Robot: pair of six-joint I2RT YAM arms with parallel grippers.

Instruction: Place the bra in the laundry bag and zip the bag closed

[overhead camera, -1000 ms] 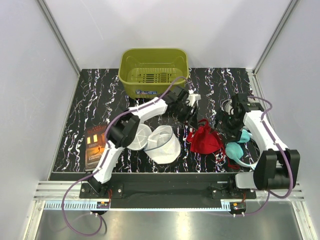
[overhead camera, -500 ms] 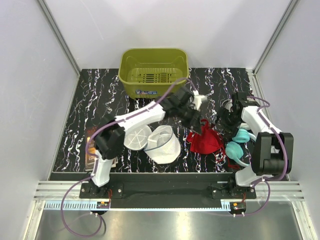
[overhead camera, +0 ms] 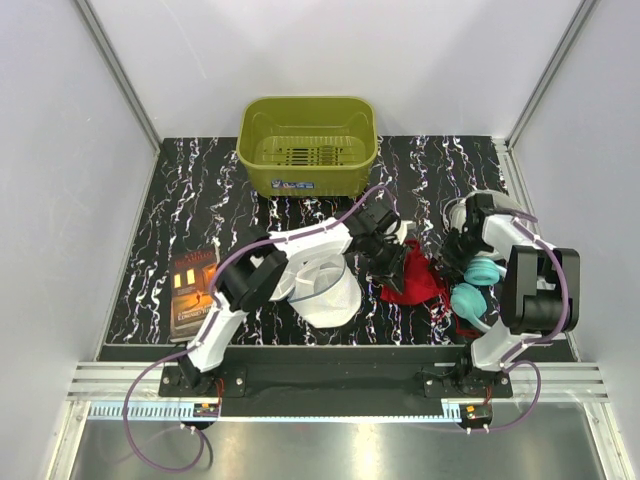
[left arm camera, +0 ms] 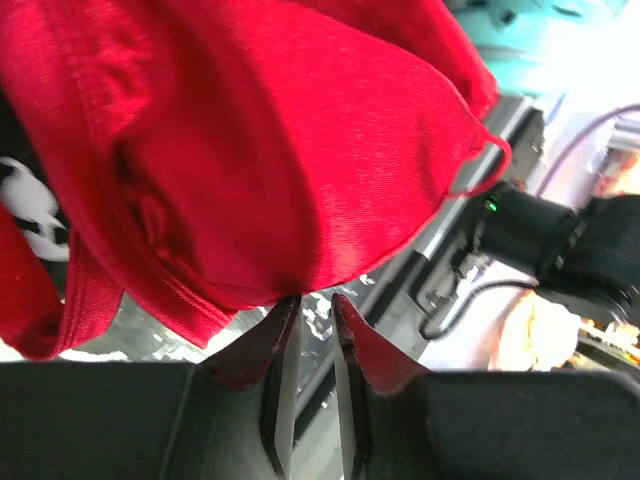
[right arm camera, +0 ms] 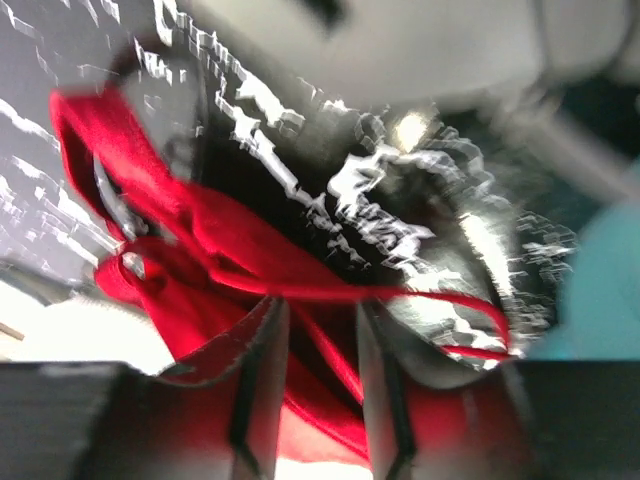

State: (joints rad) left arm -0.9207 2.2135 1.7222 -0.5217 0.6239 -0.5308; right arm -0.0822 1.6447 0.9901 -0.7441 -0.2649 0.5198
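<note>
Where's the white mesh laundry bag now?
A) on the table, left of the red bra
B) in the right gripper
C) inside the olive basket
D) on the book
A: the top view shows the laundry bag on the table, left of the red bra.

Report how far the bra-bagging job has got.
Nothing is finished yet: the small red fabric bra lies on the black marbled table, outside the white round mesh laundry bag, which looks unzipped. In hand: the left gripper sits at the bra's edge, fingers nearly together, grasp unclear. Left: lifting it, bagging it, zipping shut.
</note>
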